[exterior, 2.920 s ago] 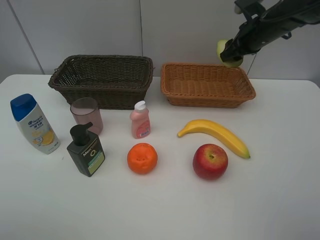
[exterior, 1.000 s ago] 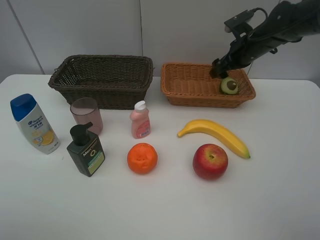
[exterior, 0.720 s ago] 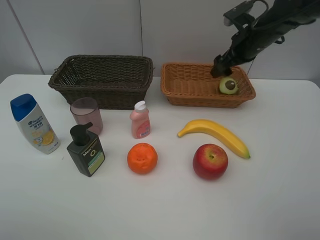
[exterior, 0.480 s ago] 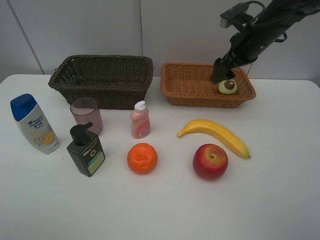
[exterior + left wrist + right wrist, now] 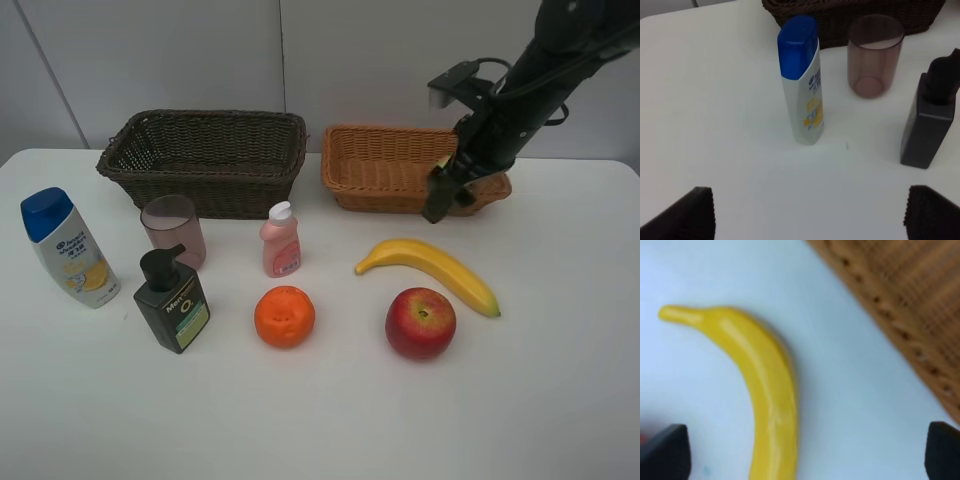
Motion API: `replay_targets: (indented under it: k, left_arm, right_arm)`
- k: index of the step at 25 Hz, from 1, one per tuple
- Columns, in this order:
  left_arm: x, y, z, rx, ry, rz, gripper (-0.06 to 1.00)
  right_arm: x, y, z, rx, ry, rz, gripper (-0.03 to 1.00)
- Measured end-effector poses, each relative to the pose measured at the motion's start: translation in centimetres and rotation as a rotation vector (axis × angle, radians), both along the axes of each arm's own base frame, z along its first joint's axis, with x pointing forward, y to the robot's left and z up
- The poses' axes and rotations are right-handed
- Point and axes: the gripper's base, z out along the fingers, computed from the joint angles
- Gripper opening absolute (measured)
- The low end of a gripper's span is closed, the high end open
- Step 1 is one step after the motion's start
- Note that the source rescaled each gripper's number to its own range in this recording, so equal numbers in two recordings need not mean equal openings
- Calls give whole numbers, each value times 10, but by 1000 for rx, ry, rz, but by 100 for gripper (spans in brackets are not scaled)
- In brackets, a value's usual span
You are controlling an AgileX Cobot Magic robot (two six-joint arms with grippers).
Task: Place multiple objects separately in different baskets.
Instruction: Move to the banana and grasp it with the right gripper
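My right gripper point(image 5: 438, 200) hangs open in front of the light tan basket point(image 5: 380, 132), just above the yellow banana point(image 5: 430, 265). In the right wrist view the banana point(image 5: 760, 375) lies between the spread fingertips of the right gripper point(image 5: 805, 450), untouched. The arm hides the avocado half. On the table stand the apple point(image 5: 420, 322), orange point(image 5: 285, 316), small pink bottle point(image 5: 280, 242), pump bottle point(image 5: 172, 302), pink cup point(image 5: 173, 230) and shampoo bottle point(image 5: 65, 250). My left gripper point(image 5: 812, 217) is open near the shampoo bottle point(image 5: 802, 85), holding nothing.
The dark brown basket point(image 5: 200, 117) stands at the back left with nothing showing inside it. The pink cup point(image 5: 875, 55) and the pump bottle point(image 5: 932, 120) stand close together in front of it. The white table point(image 5: 330, 420) has bare surface along its front.
The right gripper let the avocado half go in the tan basket, then came out over the front rim and lowered toward the banana. The left side has not changed.
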Motion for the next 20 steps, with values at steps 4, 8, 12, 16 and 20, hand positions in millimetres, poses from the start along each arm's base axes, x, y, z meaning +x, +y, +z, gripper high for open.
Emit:
replay_targets:
  k: [4, 8, 12, 16, 20]
  left_arm:
    - [0, 0, 0, 0, 0, 0, 100]
    - [0, 0, 0, 0, 0, 0, 100]
    - [0, 0, 0, 0, 0, 0, 100]
    - [0, 0, 0, 0, 0, 0, 100]
    - [0, 0, 0, 0, 0, 0, 100]
  right_arm:
    - [-6, -1, -14, 2, 8, -12, 100]
    - [-10, -3, -24, 2, -9, -20, 100]
    - [-8, -3, -30, 1, -15, -24, 100]
    - [-6, -3, -39, -3, 0, -26, 100]
    - [-4, -2, -48, -8, 11, -27, 100]
